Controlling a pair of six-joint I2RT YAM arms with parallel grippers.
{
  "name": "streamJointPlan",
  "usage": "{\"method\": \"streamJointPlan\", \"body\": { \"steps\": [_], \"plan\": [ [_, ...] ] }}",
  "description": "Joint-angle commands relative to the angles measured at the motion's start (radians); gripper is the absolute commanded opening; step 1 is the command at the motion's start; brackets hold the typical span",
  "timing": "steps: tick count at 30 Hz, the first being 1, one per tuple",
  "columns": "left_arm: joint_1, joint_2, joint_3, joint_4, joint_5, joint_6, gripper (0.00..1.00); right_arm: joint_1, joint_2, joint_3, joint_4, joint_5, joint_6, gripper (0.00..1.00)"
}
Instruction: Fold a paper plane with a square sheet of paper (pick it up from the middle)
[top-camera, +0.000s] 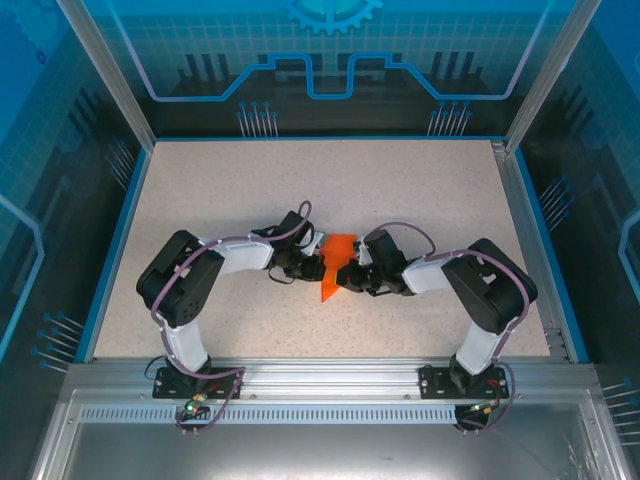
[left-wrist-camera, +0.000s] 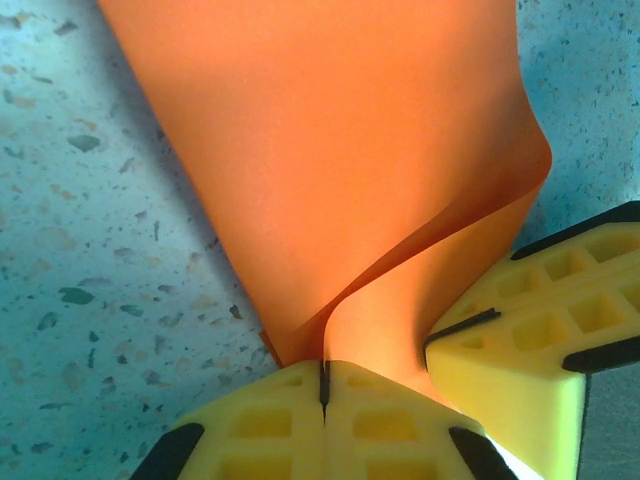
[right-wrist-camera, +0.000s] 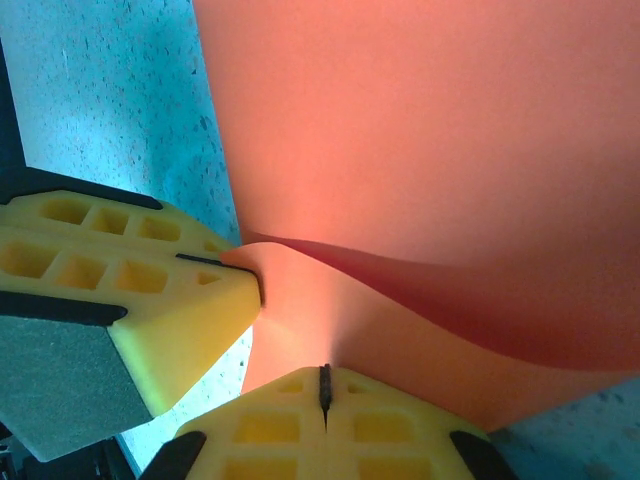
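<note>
The square sheet of paper (top-camera: 337, 256) is bright orange and sits between my two grippers at the middle of the table, bent into a curved, partly folded shape. In the left wrist view the sheet of paper (left-wrist-camera: 330, 150) rises from my left gripper (left-wrist-camera: 323, 372), whose yellow jaws are shut on its lower edge. The right gripper's fingers (left-wrist-camera: 545, 340) pinch the same edge just to the right. In the right wrist view my right gripper (right-wrist-camera: 323, 378) is shut on the sheet of paper (right-wrist-camera: 430, 120), with the left gripper's fingers (right-wrist-camera: 130, 290) clamped on a corner at the left. From above, the left gripper (top-camera: 306, 262) and right gripper (top-camera: 352, 277) almost touch.
The speckled beige table (top-camera: 250, 190) is bordered by a blue rim and metal frame posts (top-camera: 105, 75). Both arms bend inward from their bases (top-camera: 195, 378) at the near edge.
</note>
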Motion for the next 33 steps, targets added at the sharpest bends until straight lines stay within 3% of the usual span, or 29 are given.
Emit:
{"method": "streamJointPlan", "body": {
  "steps": [1, 5, 13, 23, 33],
  "plan": [
    [0.003, 0.033, 0.004, -0.056, -0.008, 0.018, 0.0, -0.026, -0.055, 0.017, -0.052, -0.009, -0.026, 0.0],
    [0.003, 0.033, 0.007, -0.056, -0.009, 0.018, 0.0, -0.056, -0.098, 0.027, -0.089, -0.019, -0.049, 0.0],
    [0.003, 0.037, 0.009, -0.054, -0.006, 0.016, 0.0, -0.098, -0.028, 0.048, -0.064, -0.057, -0.059, 0.0],
    [0.003, 0.04, 0.009, -0.064, -0.007, 0.025, 0.0, -0.1, 0.037, 0.049, -0.117, 0.007, -0.082, 0.0],
    [0.003, 0.04, 0.015, -0.069, -0.011, 0.026, 0.0, -0.136, -0.08, 0.072, -0.185, -0.032, -0.125, 0.0]
  ]
}}
